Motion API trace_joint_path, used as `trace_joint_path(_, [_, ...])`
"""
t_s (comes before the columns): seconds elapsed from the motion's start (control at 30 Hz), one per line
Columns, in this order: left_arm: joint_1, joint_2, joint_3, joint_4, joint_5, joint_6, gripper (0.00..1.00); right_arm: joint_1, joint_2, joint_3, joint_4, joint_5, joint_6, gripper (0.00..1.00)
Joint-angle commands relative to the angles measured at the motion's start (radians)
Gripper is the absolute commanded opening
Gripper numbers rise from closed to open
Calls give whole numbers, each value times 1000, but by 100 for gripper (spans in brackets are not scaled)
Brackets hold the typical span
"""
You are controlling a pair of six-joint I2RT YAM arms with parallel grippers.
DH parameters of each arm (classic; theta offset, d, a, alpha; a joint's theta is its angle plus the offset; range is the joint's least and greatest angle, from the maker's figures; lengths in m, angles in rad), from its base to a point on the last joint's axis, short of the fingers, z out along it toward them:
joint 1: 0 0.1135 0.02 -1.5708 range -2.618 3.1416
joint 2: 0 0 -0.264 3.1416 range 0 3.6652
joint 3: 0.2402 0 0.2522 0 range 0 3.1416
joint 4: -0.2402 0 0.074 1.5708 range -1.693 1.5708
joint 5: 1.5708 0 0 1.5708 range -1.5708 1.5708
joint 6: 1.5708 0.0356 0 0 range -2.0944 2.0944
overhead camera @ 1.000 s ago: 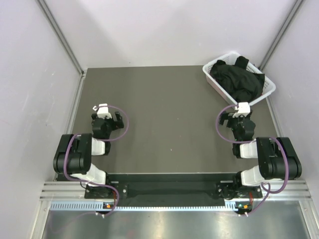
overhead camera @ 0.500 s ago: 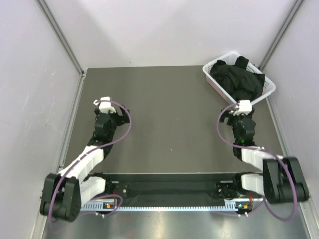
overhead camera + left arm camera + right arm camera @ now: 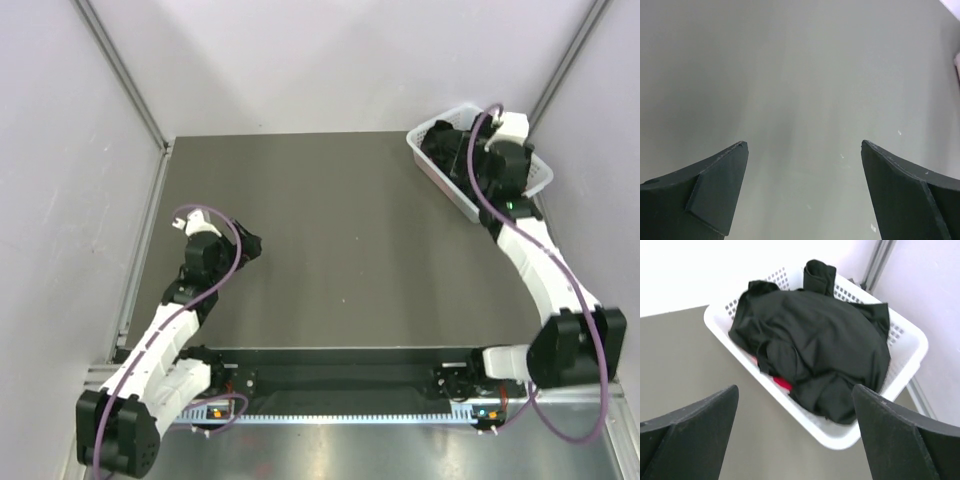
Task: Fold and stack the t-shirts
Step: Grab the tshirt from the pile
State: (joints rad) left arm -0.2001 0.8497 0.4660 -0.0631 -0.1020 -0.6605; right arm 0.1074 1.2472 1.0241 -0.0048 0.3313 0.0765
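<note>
I am looking down on a dark grey table [image 3: 340, 250] boxed in by pale walls [image 3: 330, 60], with both arms reaching out over it.

The right gripper [image 3: 795, 386] is hanging with its jaws spread wide and nothing between them. Just ahead of it and below, framed between its two fingers, the white lattice basket [image 3: 830, 437] is sitting at the table's far corner against the wall. The black t-shirt [image 3: 815, 340] is lying heaped and crumpled in that basket, filling most of it, with one fold poking up over the far rim. A strip of the red t-shirt [image 3: 782, 383] is peeking out from under the black one's near edge, on the side closer to the gripper. Beside the red I am seeing a paler sliver, but I cannot tell what it is. The fingers are not touching the cloth or the basket.

The left gripper [image 3: 804, 143] is also standing fully spread and holding nothing, with only bare tabletop ahead of it. From there the basket and its shirts are lying well apart, far off to its right across the table.
</note>
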Motion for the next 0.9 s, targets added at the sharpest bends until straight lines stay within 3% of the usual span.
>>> trace_joint_path(0.0, [2,15,118,-169,78,-93,99,-28,160,187,-213,-18,67,91])
trace_joint_path(0.07, [2,43,215,-223,197,7,99,-41,249,278,-269,-75,83,88])
trace_joint_path(0.13, [4,54,278,-293,293,48,99,-52,388,442,-396,-135,100,77])
trace_joint_path(0.2, [10,42,272,-255,356,47,99,-52,460,566,-463,-167,124,72])
trace_joint_path(0.3, [21,19,260,-179,456,-5,99,-57,553,640,-521,-192,178,71])
trace_joint_path(0.47, [22,77,276,-142,545,-59,94,-84,624,680,-583,-238,307,71])
trace_joint_path(0.67, [24,156,336,-167,562,-25,91,-135,690,674,-528,-305,384,70])
trace_joint_path(0.87, [28,215,416,-210,564,19,90,-149,758,706,-488,-362,397,61])
